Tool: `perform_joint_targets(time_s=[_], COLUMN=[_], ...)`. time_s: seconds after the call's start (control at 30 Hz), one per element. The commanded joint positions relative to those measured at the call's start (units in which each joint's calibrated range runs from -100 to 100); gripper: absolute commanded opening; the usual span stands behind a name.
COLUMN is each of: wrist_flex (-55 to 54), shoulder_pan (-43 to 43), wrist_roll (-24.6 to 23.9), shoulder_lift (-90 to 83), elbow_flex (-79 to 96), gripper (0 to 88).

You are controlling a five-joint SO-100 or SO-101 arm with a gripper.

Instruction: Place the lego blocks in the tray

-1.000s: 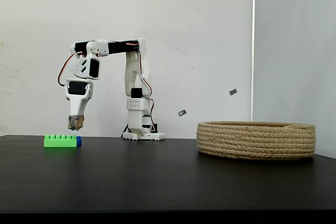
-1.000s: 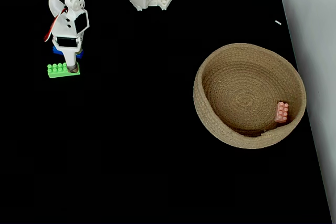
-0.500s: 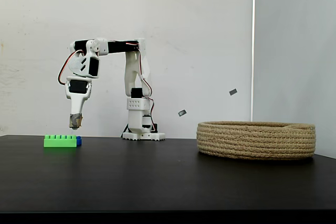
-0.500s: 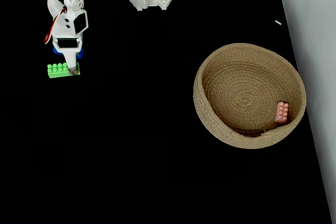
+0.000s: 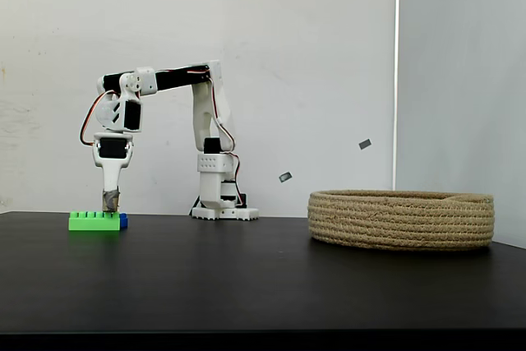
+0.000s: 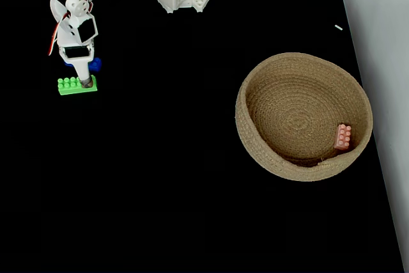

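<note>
Claw (image 6: 85,83) over long studded green brick (image 6: 71,85).

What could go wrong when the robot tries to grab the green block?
The gripper sits right above the green block with its fingers only partly open, so it may push the block instead of straddling it. The blue block lies right behind the green one and could get bumped or caught too. The rope basket, already holding the pink block, is far across the table, so a weak grip might drop the block on the way.
</note>
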Motion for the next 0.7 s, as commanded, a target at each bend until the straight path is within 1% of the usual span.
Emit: perform_joint_targets(time_s=[0.0, 0.5, 0.67], wrist_flex=[-0.29, -0.29, -1.88], shoulder_pan=[0.3, -0.61, -1.35], wrist_roll=[0.34, 0.29, 0.29], shoulder_lift=[-0.87, 2.4, 3.86], elbow_flex=[-5.51, -9.43, -9.8], gripper=[22.2, 22.4, 22.2])
